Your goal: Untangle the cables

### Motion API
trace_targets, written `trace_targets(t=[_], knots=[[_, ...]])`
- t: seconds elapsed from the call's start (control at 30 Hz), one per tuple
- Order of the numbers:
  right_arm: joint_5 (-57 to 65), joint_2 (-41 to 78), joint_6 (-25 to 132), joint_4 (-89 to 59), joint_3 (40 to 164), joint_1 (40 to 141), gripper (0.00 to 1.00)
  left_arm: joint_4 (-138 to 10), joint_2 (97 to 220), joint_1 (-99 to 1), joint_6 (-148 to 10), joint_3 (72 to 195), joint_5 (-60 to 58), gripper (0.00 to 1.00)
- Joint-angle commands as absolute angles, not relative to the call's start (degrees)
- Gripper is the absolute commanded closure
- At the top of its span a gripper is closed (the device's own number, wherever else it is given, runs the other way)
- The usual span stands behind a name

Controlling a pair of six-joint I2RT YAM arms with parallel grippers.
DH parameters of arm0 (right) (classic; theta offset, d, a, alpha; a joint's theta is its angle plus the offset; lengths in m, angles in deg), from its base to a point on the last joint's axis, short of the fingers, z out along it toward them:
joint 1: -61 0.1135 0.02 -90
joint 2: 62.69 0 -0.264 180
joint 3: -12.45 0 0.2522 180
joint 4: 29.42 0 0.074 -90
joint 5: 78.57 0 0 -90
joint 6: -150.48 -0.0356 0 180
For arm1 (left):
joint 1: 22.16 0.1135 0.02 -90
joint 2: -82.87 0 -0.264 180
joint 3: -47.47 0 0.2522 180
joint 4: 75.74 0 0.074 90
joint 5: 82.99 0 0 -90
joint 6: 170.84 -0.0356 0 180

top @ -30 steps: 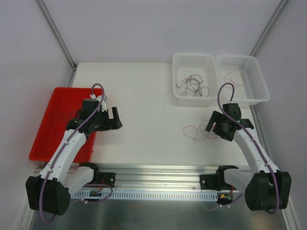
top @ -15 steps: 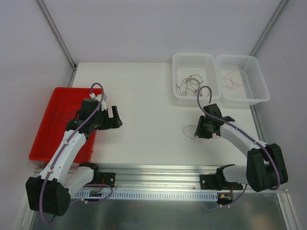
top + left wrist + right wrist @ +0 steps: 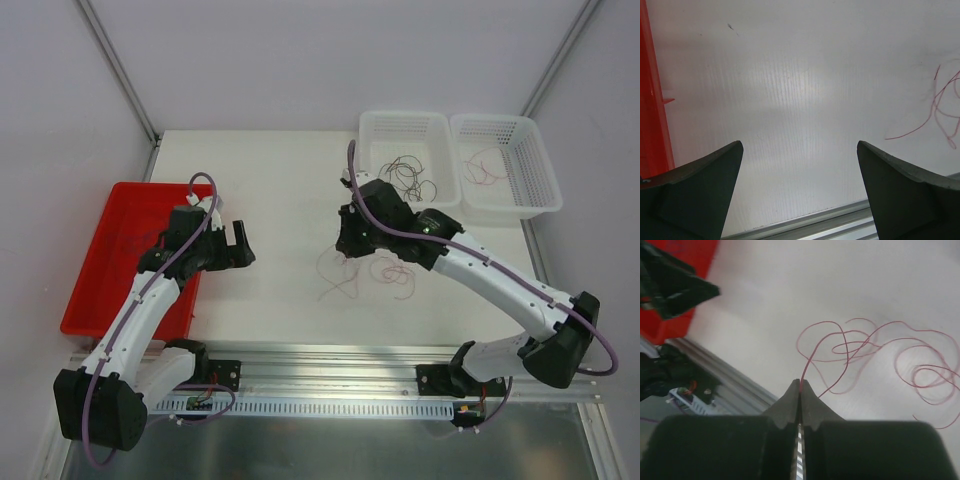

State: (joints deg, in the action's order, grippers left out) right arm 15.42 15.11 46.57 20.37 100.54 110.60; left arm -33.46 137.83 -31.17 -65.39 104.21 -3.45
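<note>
The right tool (image 3: 800,385) was closed tight on one strand of the pink-red cables (image 3: 840,347). From the tips the strand pointed forward, then bent to the tool's right, where the loops lay spread on the worktop (image 3: 790,285) with their long axis running sideways. The left tool (image 3: 800,150) stood wide open and held nothing, the same cables lying ahead and to its right.

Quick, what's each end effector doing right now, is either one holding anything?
Left end effector: open, holding nothing.
Right end effector: closed, pinching a pink-red cable.
</note>
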Motion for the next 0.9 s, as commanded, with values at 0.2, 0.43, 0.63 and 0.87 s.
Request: trace_targets(t=[0.2,0.43,0.63,0.87], knots=[[20.31,9.84,53.18,28.73,117.79,116.28,0.99,-34.73,137.28,-31.30,-66.60,104.03,-4.15,0.01],[23.11,7.71,54.76,28.98,111.21,115.49,0.99,-34.90,137.54,-31.30,-66.34,103.94,-6.52,0.01],[19.69,9.20,51.08,21.63,95.93,114.61,0.99,-35.43,138.68,-35.50,-63.18,103.86,-8.64,0.01],[18.37,7.81,49.84,18.88,90.46,114.52,0.99,-36.75,142.89,-46.93,-50.71,103.42,2.67,0.01]])
